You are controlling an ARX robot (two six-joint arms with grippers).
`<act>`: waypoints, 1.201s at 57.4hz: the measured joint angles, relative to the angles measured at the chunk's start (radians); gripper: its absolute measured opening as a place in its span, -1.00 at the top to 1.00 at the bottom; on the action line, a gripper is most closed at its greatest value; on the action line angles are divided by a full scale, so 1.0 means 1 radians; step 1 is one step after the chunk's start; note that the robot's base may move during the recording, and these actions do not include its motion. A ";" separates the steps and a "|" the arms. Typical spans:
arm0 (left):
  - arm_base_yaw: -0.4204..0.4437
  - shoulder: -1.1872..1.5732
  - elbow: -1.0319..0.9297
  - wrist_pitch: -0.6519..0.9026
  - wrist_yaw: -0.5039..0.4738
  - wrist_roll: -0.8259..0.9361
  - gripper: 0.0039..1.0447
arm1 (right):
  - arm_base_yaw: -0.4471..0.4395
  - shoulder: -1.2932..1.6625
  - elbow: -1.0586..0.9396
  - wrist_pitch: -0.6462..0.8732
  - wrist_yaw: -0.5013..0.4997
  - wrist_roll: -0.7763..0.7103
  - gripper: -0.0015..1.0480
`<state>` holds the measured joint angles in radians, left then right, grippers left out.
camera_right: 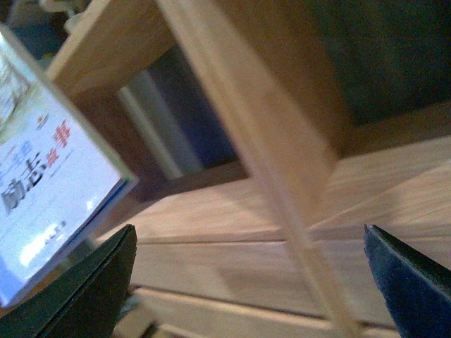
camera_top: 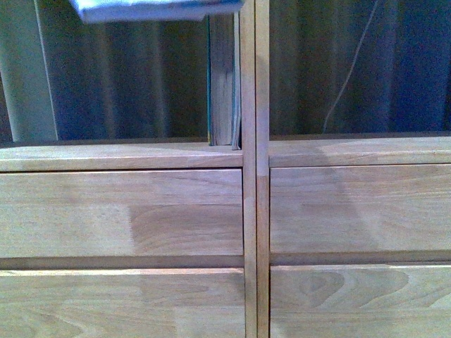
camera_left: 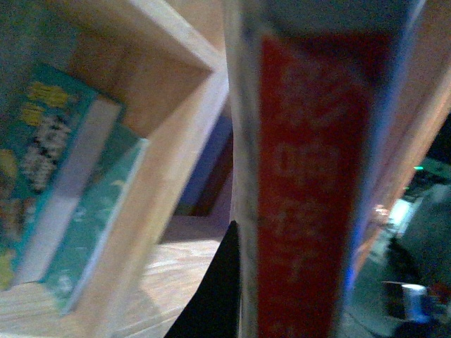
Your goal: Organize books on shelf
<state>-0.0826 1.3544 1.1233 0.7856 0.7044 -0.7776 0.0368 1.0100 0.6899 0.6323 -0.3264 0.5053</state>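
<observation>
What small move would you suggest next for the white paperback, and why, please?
Probably lower the white paperback into the shelf compartment, just left of the upright book. It hangs at the top of that opening, the upright book stands against the divider, and the space beside it looks free.

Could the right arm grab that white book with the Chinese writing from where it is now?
Probably yes. The right jaws are open and empty, and the white book hangs right beside one of them, nothing between. The shelf post ahead is not in the way.
</observation>
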 joint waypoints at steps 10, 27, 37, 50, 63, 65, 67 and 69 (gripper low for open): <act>0.024 0.052 0.048 -0.134 -0.141 0.367 0.88 | -0.027 -0.053 0.029 -0.182 0.151 -0.182 -0.70; 0.026 0.220 0.182 -0.129 -0.347 0.819 0.88 | -0.037 -0.201 -0.196 -0.325 0.326 -0.461 0.07; 0.017 0.360 0.299 -0.125 -0.450 1.032 0.88 | -0.036 -0.278 -0.319 -0.274 0.323 -0.484 0.57; 0.002 0.554 0.473 -0.123 -0.495 1.132 0.88 | -0.036 -0.377 -0.458 -0.242 0.324 -0.499 0.94; -0.027 0.681 0.638 -0.157 -0.528 1.115 0.88 | -0.036 -0.461 -0.540 -0.242 0.324 -0.499 0.94; -0.032 0.700 0.668 -0.166 -0.538 1.112 0.88 | -0.036 -0.472 -0.548 -0.245 0.324 -0.499 0.94; -0.037 0.720 0.702 -0.179 -0.549 1.106 0.88 | -0.036 -0.484 -0.555 -0.248 0.324 -0.499 0.94; -0.043 0.740 0.736 -0.192 -0.560 1.106 0.88 | -0.036 -0.496 -0.563 -0.250 0.324 -0.499 0.94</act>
<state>-0.1257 2.0945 1.8591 0.5938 0.1448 0.3279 0.0006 0.5137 0.1268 0.3820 -0.0025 0.0067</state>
